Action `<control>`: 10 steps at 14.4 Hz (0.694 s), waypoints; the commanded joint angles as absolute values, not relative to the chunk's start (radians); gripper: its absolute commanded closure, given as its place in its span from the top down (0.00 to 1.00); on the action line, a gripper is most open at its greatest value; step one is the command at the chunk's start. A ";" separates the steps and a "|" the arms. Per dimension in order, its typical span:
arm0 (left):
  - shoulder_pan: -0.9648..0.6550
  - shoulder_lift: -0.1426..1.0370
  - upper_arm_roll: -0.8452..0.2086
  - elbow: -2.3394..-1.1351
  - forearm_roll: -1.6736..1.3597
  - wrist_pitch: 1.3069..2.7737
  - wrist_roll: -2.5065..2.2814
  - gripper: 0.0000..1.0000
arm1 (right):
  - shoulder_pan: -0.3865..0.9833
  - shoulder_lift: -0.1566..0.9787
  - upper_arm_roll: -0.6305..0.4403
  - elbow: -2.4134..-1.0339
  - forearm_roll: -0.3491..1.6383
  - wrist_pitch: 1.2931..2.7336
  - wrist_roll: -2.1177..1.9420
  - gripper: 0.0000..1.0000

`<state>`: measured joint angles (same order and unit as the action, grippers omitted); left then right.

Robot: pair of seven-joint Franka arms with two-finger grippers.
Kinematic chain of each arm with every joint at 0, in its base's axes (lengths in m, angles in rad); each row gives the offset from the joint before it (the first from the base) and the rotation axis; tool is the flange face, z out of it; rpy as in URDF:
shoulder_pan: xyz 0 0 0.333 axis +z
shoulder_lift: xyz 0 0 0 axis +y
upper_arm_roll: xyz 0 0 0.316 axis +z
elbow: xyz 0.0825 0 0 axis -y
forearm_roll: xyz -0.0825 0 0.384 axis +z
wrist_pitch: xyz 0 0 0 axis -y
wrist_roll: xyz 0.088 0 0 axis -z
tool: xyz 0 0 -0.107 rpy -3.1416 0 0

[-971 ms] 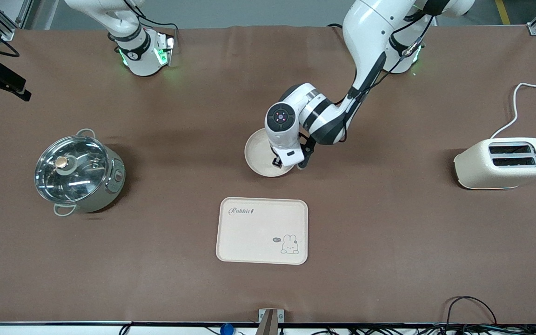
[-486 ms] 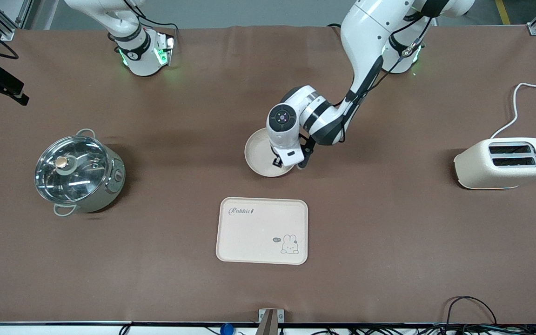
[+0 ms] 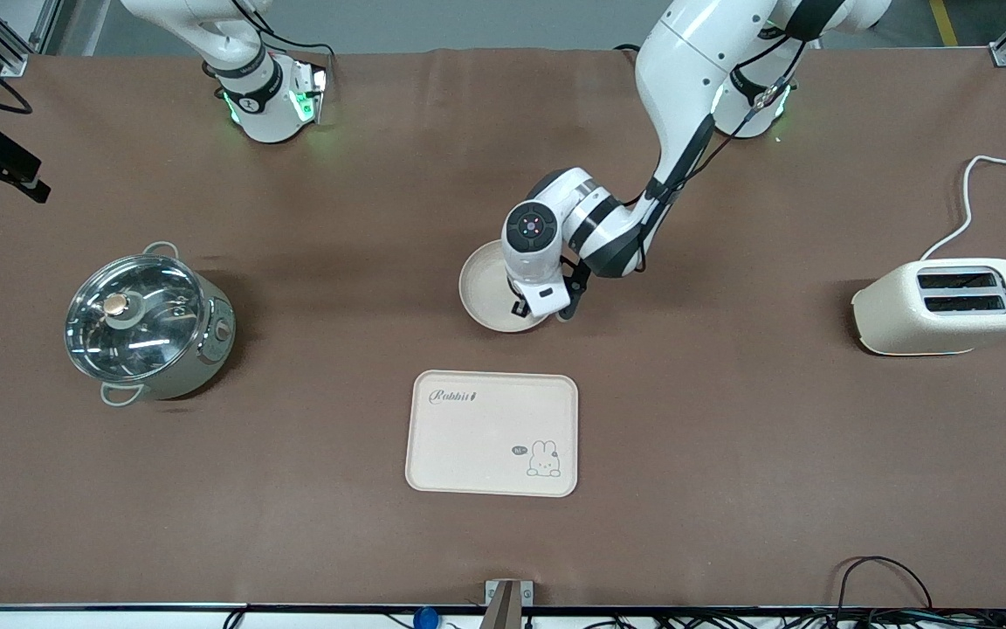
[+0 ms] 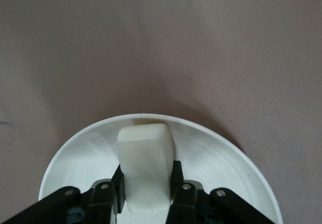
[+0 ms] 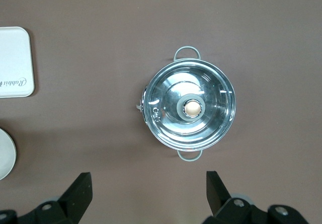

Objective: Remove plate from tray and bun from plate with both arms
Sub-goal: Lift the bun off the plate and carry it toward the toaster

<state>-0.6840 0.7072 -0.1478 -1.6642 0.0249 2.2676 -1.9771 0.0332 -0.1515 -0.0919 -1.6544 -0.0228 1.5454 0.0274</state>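
Front view, left to right. A lidded pot (image 3: 147,321) stood at mid-left; the right end effector (image 5: 149,190), jaws spread wide and holding nothing, waited high over it. At lower centre lay the tray (image 3: 492,433), bare. Just above it in the frame the plate (image 3: 484,290) rested on the surface (image 3: 730,437), apart from the tray. The left end effector (image 4: 146,183) had its fingers closed against both sides of the bun (image 4: 145,166), low in the plate. A toaster (image 3: 945,307) stood at mid-right. Step in hand: gripping the bun. The next move likely called for a straight lift, then carrying the bun clear of the rim.

plate (image 3: 478,293) — partly hidden under left tool (image 3: 531,307)
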 commanded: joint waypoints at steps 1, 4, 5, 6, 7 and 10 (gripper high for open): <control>-0.692 0.686 -0.144 -1.660 0.048 2.270 -2.002 0.30 | 0.040 -0.153 -0.089 -1.643 -0.040 1.523 0.011 1.00; -0.675 0.629 -0.131 -1.634 0.051 2.228 -1.991 0.29 | 0.043 -0.172 -0.089 -1.644 -0.041 1.468 0.011 1.00; -0.655 0.614 -0.108 -1.606 0.075 2.206 -1.979 0.30 | 0.041 -0.176 -0.090 -1.646 -0.041 1.467 0.011 1.00; -0.628 0.612 -0.095 -1.568 0.098 2.189 -1.974 0.30 | 0.041 -0.176 -0.091 -1.646 -0.041 1.468 0.012 1.00; -0.589 0.612 -0.094 -1.533 0.115 2.171 -1.956 0.30 | 0.037 -0.173 -0.092 -1.646 -0.041 1.471 0.012 1.00; -0.477 0.618 -0.094 -1.525 0.146 2.168 -1.760 0.30 | 0.032 -0.173 -0.097 -1.641 -0.043 1.477 0.009 1.00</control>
<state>-0.5375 0.6070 -0.0875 -1.5316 0.1240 2.1781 -1.8539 0.0342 -0.1618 -0.0943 -1.6428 -0.0242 1.4787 0.0181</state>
